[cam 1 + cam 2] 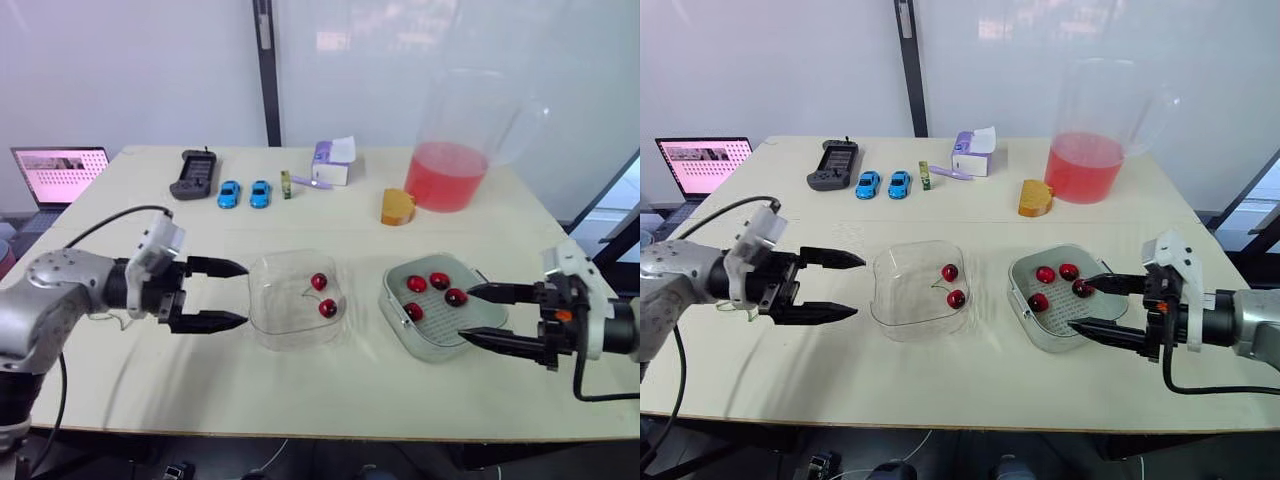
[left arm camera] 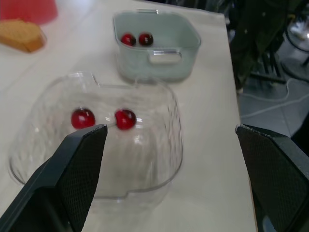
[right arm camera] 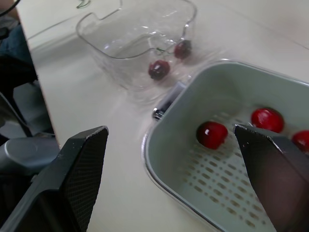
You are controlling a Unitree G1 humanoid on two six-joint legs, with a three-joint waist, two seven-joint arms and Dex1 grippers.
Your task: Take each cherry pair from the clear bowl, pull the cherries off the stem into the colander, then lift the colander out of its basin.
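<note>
A laptop (image 1: 60,172) is sitting at the far left. At the back of the table (image 1: 330,395), a black gadget (image 1: 194,174) and two blue toy cars (image 1: 245,194) are lying side by side.

The left gripper (image 1: 244,294) is hovering just beside the left side of the clear bowl (image 1: 272,300). Its two black fingers are standing wide apart and are holding nothing. The bowl is sitting in the middle of the table. One cherry pair (image 1: 328,308) is lying inside it, near its right wall, with a thin stem joining the two red cherries.

Just to the right, the colander (image 1: 440,335) is sitting low on the table, and four loose cherries (image 1: 417,284) are lying in it. Behind it, a big clear jug (image 1: 450,150) is holding red drink.

The right gripper (image 1: 465,314) is reaching over the colander's right edge. Its fingers are spread wide and are gripping nothing.
</note>
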